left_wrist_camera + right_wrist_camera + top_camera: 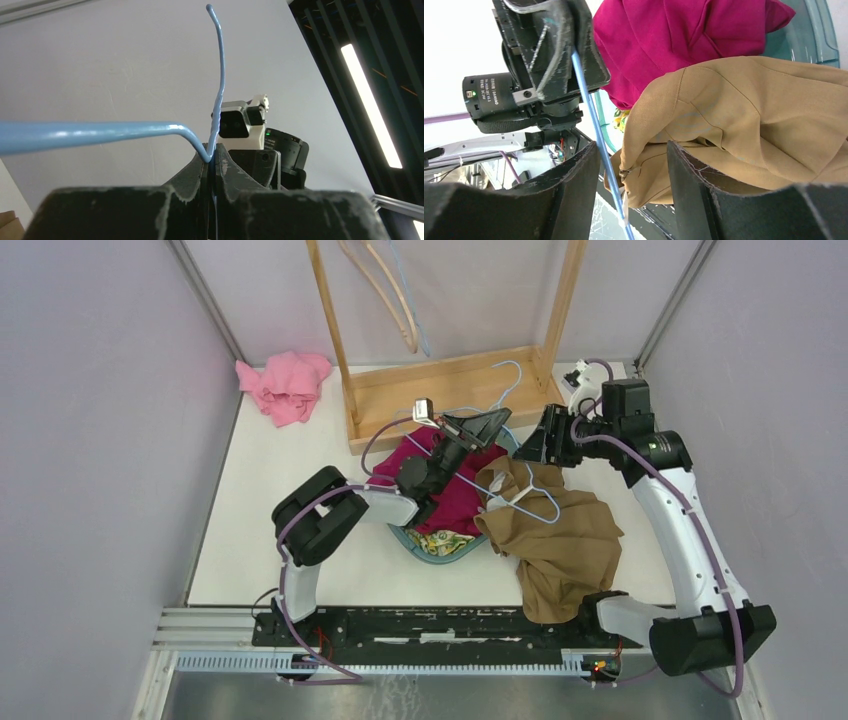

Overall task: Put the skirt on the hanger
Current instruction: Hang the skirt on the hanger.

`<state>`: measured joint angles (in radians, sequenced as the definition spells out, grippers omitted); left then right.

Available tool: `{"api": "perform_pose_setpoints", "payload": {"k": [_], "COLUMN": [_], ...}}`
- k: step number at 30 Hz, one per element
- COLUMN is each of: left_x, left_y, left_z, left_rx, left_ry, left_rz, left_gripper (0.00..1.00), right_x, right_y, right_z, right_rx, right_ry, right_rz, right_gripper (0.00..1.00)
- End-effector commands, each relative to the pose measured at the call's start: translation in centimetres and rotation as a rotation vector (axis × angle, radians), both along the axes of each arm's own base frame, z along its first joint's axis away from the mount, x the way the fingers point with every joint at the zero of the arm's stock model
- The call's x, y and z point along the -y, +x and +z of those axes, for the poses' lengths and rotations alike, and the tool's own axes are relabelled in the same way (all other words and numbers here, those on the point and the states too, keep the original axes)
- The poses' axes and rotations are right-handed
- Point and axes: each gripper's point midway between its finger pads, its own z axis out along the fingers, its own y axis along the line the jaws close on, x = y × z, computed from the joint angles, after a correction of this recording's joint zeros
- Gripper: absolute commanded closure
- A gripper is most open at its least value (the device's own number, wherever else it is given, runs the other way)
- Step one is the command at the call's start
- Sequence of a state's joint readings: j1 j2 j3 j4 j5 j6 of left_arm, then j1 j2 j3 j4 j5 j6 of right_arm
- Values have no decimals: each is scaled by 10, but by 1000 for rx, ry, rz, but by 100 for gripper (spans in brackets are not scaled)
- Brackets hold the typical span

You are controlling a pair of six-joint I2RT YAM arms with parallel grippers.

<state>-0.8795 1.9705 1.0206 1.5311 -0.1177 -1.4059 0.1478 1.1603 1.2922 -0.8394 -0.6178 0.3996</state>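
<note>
The tan skirt [560, 540] lies crumpled on the table right of centre, with part of it beneath the lower end of the light blue wire hanger [516, 374]. My left gripper [495, 422] is shut on the hanger [100, 132] at its neck [215, 152], the hook rising above the jaws. My right gripper [536, 445] hovers just right of it and is open [631, 167]. The hanger's wire [591, 105] runs down between its fingers, close to the left finger [574, 190]. An edge of the skirt [744, 115] hangs just beyond the gap.
A teal basket [450, 548] under the left arm holds a magenta garment [450, 495]. A wooden rack [450, 390] with more hangers [395, 300] stands at the back. A pink cloth [285, 385] lies at the back left.
</note>
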Motion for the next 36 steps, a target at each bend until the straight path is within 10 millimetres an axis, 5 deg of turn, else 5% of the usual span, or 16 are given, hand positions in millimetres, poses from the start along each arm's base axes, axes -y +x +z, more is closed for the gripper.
{"api": "perform_pose_setpoints", "payload": {"k": [1,4,9,11,15,20,28,36], "left_x": [-18,-15,-9,-7,-2,-5,-9,-32], "left_y": [-30,-33,-35,-36,-38,-42,-60,-91], "left_z": [62,64,59,56,47,36,36,42], "left_rx": [179,186,182,176,153,108,110,164], "left_ry": [-184,-183,-174,-166,-110,-12,191,398], "left_rz": [-43,-57,-83,-93,-117,-132,-155,-107], "left_gripper": [88,88,82,71,48,31,27,29], "right_x": [-12,-18,-21,-21,-12,6,38,74], "right_y": [2,0,1,2,5,9,-1,2], "right_z": [24,28,33,34,37,47,70,124], "right_rx": [70,72,83,87,115,153,228,353], "right_ry": [52,69,87,85,31,-69,-207,-343], "right_rz": [67,93,93,89,44,-23,-141,-285], "right_gripper": [43,52,87,98,99,99,99,99]}}
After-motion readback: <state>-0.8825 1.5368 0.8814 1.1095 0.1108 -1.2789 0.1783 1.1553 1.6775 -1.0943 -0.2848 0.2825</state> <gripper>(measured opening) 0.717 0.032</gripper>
